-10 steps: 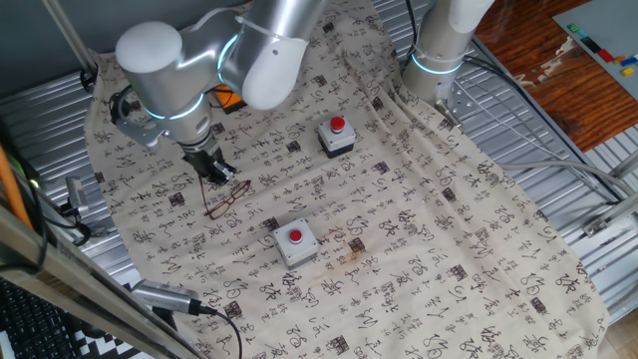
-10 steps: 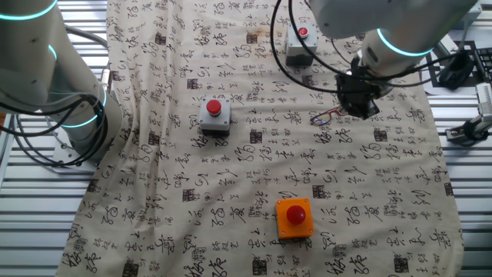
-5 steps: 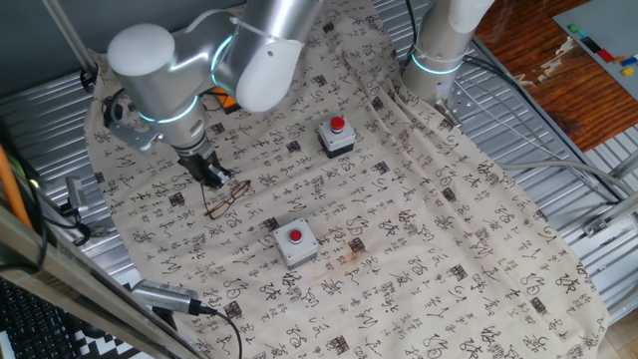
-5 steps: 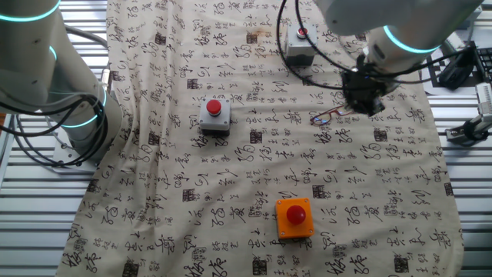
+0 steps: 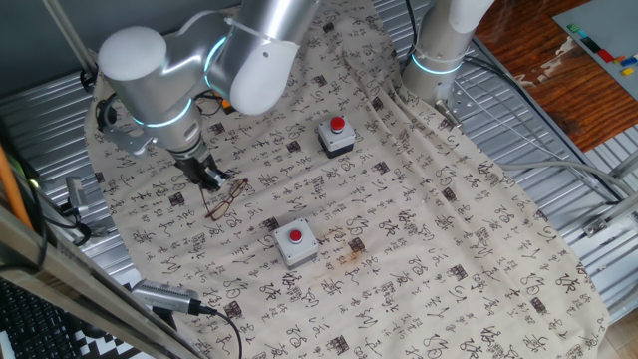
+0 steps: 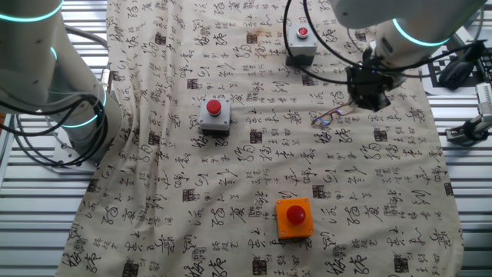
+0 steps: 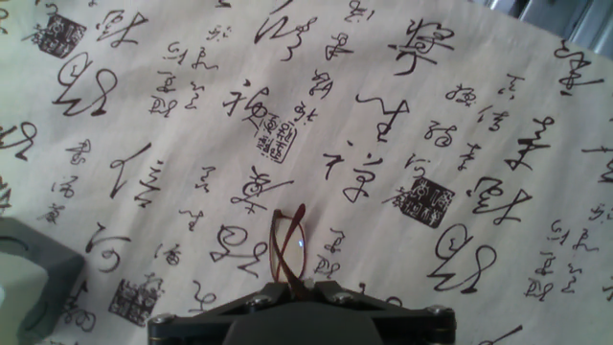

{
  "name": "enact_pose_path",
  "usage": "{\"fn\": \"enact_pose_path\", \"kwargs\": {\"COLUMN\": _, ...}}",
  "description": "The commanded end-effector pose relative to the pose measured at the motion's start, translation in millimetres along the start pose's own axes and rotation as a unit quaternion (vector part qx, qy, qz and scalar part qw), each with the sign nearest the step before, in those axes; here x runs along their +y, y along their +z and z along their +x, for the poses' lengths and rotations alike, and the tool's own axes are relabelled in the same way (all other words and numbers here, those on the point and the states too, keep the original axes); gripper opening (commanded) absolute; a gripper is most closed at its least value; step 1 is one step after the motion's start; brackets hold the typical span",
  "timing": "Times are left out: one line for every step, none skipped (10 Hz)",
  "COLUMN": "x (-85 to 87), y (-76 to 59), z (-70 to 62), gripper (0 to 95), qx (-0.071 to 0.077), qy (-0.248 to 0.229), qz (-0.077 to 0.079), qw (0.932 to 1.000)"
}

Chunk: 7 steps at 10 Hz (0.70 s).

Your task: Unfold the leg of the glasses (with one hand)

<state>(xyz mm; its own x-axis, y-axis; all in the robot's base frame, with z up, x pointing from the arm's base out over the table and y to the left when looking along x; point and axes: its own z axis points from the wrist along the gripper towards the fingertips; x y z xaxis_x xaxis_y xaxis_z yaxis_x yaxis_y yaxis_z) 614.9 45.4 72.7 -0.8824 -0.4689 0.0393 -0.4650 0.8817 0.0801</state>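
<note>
The glasses [image 5: 225, 196] lie on the calligraphy cloth, thin reddish-brown rims, left of the middle. In the other fixed view the glasses [image 6: 329, 117] sit just left of and below the gripper [image 6: 358, 103]. My gripper [image 5: 213, 180] is down at their far end. The hand view shows the glasses [image 7: 287, 241] running straight out from the gripper [image 7: 300, 281], whose jaws are shut together on the thin end of the frame. Which part of the frame is pinched is hidden by the jaws.
Two grey boxes with red buttons [image 5: 337, 137] [image 5: 296, 242] stand on the cloth; an orange button box [image 6: 294, 217] sits nearer the other side. A grey box corner [image 7: 24, 278] shows at the hand view's lower left. A second arm's base [image 6: 69, 92] stands at the table edge.
The arm has shifted a little away from the grey button boxes, with the jaws staying on the end of the glasses. The lenses have barely moved on the cloth.
</note>
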Motion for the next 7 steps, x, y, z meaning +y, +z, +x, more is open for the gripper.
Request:
{"fn": "enact_pose_path", "kwargs": {"x": 0.2, "y": -1.0, "z": -2.4, "gripper": 0.0, "qx": 0.001, "qy": 0.001, "qz": -0.001, "qw": 1.0}}
{"fn": "enact_pose_path", "kwargs": {"x": 0.4, "y": -1.4, "z": -3.1, "gripper": 0.0, "qx": 0.001, "qy": 0.001, "qz": -0.002, "qw": 1.0}}
{"fn": "enact_pose_path", "kwargs": {"x": 0.6, "y": -1.7, "z": -3.6, "gripper": 0.0, "qx": 0.001, "qy": 0.001, "qz": -0.002, "qw": 1.0}}
{"fn": "enact_pose_path", "kwargs": {"x": 0.8, "y": -2.1, "z": -4.1, "gripper": 0.0, "qx": 0.0, "qy": 0.0, "qz": -0.002, "qw": 1.0}}
{"fn": "enact_pose_path", "kwargs": {"x": 0.8, "y": -2.0, "z": -4.0, "gripper": 0.0, "qx": -0.001, "qy": -0.003, "qz": -0.002, "qw": 1.0}}
{"fn": "enact_pose_path", "kwargs": {"x": 0.6, "y": -1.7, "z": -2.5, "gripper": 0.0, "qx": -0.002, "qy": -0.007, "qz": -0.002, "qw": 1.0}}
{"fn": "enact_pose_path", "kwargs": {"x": 0.6, "y": -1.5, "z": -0.7, "gripper": 0.0, "qx": -0.003, "qy": -0.009, "qz": -0.002, "qw": 1.0}}
